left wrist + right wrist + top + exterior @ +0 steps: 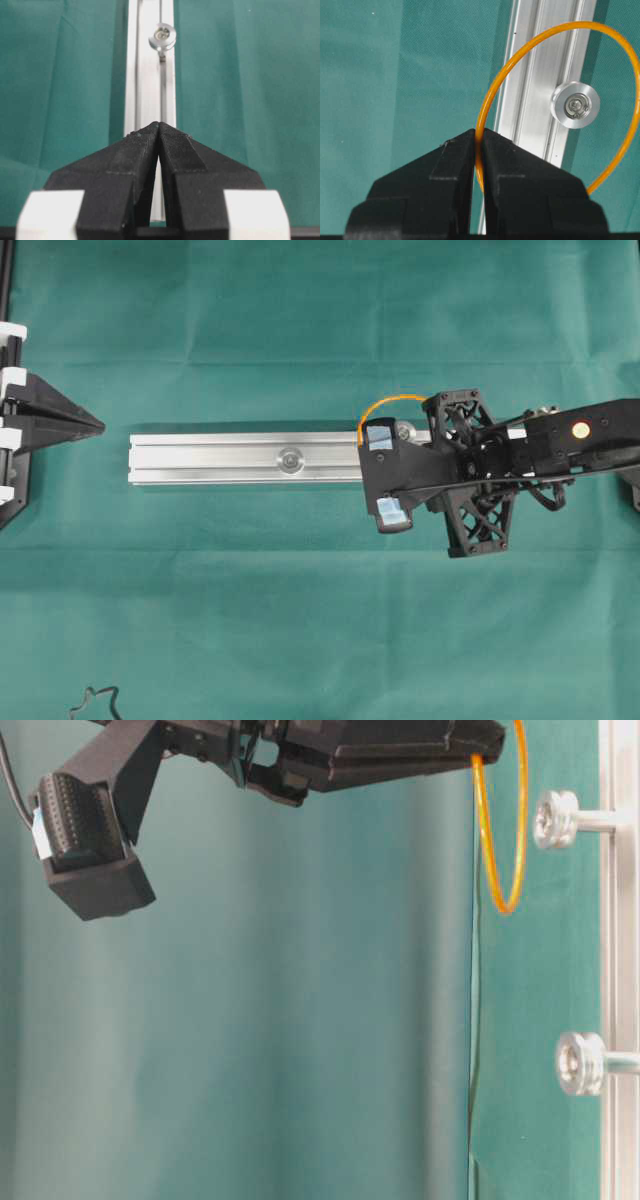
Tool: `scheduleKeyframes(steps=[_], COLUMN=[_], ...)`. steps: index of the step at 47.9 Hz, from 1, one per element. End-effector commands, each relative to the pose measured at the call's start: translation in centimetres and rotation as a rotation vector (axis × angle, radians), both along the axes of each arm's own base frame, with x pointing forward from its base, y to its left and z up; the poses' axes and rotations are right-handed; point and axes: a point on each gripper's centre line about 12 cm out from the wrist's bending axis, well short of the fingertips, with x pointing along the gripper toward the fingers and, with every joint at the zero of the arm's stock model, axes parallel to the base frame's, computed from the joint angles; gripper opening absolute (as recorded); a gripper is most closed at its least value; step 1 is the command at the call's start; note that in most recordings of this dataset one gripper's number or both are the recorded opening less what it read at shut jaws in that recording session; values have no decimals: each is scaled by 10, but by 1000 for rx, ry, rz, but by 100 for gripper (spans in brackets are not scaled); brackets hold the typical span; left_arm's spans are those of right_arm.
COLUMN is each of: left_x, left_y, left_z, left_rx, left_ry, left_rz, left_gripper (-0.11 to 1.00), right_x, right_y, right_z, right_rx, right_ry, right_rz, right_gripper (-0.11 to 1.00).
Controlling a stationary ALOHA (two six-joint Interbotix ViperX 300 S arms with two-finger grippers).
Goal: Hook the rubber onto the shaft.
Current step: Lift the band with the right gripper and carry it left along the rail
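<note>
The rubber (492, 95) is a thin orange loop, and my right gripper (480, 132) is shut on its near edge. From this wrist view the loop rings a silver shaft (575, 105) on the aluminium rail (535, 75). At table level the rubber (500, 840) hangs off the right gripper (480, 760), clear of the shaft's head (555, 818) and not touching it. Seen from above, the right gripper (362, 445) is over the rail's right end, with the rubber (385, 400) arching beyond it. My left gripper (159, 124) is shut and empty, off the rail's left end.
A second shaft (290, 459) stands at the middle of the rail (200, 460); it also shows as the shaft (162, 36) in the left wrist view. A small dark wiry squiggle (95, 705) lies at the front left edge. Green cloth (300, 590) covers the table.
</note>
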Motion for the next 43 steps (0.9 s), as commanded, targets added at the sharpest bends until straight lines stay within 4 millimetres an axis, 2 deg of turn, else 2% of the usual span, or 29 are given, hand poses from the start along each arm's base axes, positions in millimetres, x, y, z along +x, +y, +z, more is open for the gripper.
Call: scheduleKeyframes(steps=[1, 25, 43], left_x=[3, 3, 3], left_y=[0, 0, 0], left_z=[11, 11, 11], left_rx=[4, 3, 3], left_ry=[-28, -28, -28], left_rz=[1, 1, 1], left_gripper=[0, 0, 0], right_x=[2, 2, 3], right_y=[0, 0, 10], right_z=[7, 7, 8], right_rx=[4, 6, 11], right_ry=[-26, -27, -36], right_rz=[1, -1, 23], right_gripper=[9, 9, 9])
